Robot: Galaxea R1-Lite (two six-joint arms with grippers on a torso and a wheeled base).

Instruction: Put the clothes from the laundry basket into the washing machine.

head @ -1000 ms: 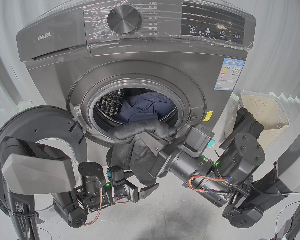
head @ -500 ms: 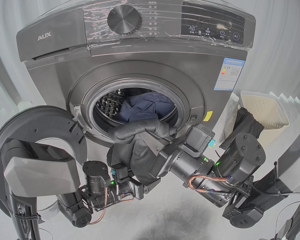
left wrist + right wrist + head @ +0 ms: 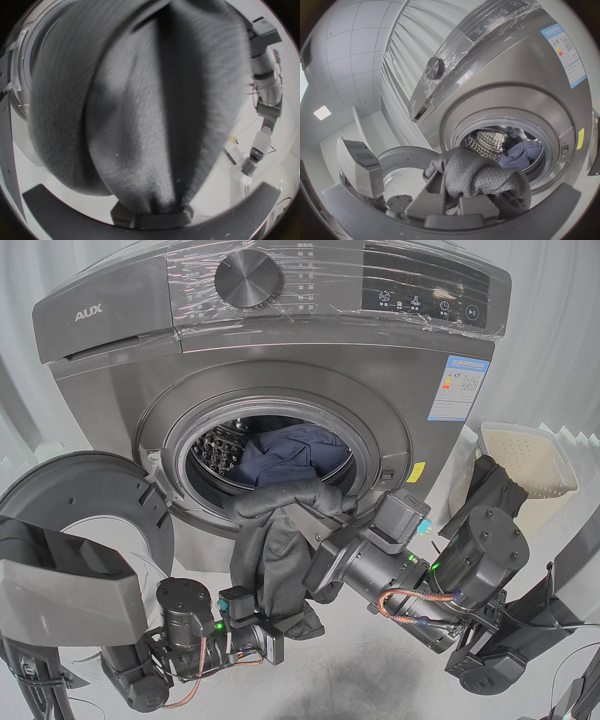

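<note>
My right claw (image 3: 297, 512) clamps the dark grey knitted garment (image 3: 269, 552); left claw (image 3: 297, 624) pinches its hanging tail. Advise raising tail above the steel drum rim (image 3: 187, 496).

Matt knit cloth (image 3: 275, 546); brushed-metal washer (image 3: 281, 365) w/ glossy film (image 3: 325, 302); plastic basket (image 3: 537, 471).

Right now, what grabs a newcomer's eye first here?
A dark grey garment hangs at the mouth of the washing machine, gripped on top by the right tool, at its lower end by the left tool. A navy garment lies in the drum; a black garment drapes over the laundry basket.
</note>
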